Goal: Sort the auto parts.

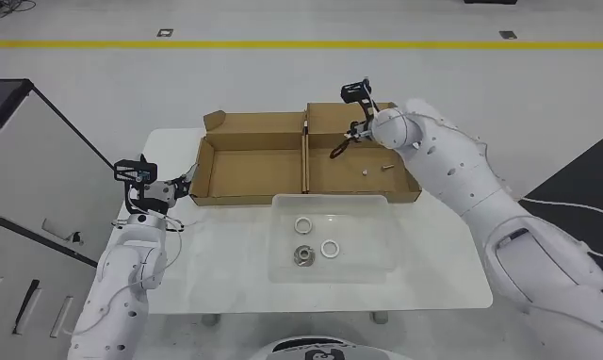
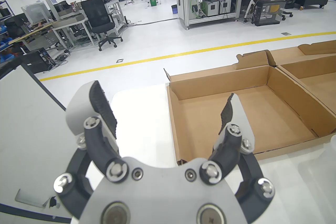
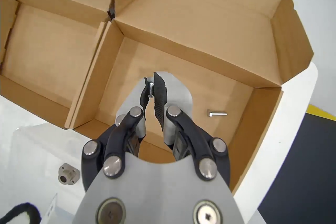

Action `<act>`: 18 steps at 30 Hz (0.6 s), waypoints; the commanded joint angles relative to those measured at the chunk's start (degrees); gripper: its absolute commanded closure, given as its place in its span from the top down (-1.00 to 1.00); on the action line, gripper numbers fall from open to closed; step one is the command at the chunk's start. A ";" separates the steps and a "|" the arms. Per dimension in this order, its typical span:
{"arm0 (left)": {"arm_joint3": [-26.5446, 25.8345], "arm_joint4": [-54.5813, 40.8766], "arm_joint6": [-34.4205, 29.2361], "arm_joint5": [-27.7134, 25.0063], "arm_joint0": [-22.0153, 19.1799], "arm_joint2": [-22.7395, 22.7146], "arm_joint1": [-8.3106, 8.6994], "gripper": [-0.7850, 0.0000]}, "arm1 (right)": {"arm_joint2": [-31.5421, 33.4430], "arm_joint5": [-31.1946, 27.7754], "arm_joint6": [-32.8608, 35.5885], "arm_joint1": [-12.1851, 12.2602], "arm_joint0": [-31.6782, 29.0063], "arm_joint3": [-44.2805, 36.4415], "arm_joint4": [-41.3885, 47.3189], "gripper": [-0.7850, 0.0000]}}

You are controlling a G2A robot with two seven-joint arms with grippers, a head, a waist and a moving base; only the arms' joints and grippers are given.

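Right gripper [image 3: 151,79] is pinched on a small bolt [image 3: 150,89]. We see it hanging over the floor of the right box [image 3: 265,114]. We spot a second bolt [image 3: 217,113] lying flat on that floor, apart from the claw. The left box [image 1: 202,167] butts against the right one. Left gripper [image 2: 164,89] is spread wide over the table [image 1: 198,256], just beside the left box's outer wall. In front of the boxes, we have a clear tray [image 1: 283,266] holding two white rings [image 1: 303,225] and a flanged metal part [image 1: 303,256].
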 commanded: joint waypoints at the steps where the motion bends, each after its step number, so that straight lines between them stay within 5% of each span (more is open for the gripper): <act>1: 0.00 0.00 0.00 0.00 0.00 0.00 0.00 1.00 | -1.18 -0.27 0.23 -0.73 0.36 2.10 -0.54 -1.00; 18: 0.00 0.00 0.00 0.00 0.00 0.00 0.00 1.00 | -5.62 -3.04 0.54 -6.19 0.99 16.46 0.59 -1.00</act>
